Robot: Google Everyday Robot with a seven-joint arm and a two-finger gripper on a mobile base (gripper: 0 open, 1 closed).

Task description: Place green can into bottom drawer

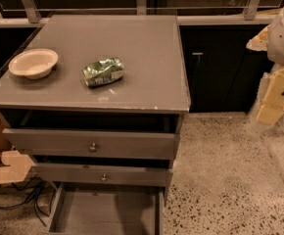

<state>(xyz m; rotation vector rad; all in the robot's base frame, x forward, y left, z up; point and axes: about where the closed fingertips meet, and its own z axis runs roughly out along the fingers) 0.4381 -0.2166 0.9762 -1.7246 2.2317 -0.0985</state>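
Nothing of the job is done yet, as far as I can judge. The grey cabinet (147, 48) fills the left and middle of the view. The bottom drawer (107, 212) at the foot of the cabinet is pulled well out, with its flat grey floor bare, so it looks ready to receive the can.

The two drawers with knobs, the upper (132, 143) and the lower (132, 174), sit above it in the cabinet front. Both stand slightly out, and they overhang the back part of the bottom drawer. I judge the drop has to be made towards the front of that drawer.

My gripper (272, 106) hangs off to the right of the cabinet, well apart from it and over the speckled floor (230, 180). It holds nothing. It is spread wide.

A cream bowl (33, 62) rests on the left side of the cabinet top. The green can (103, 72), dented and lying on its side, is on the cabinet top near the front edge, to the right of the bowl and apart from it. Nothing stands between the can and my side of the cabinet.

What is left is the reach, the grasp, the carry down and the release. Blue cables (14, 199) lie on the floor to the left of the cabinet, out of the way
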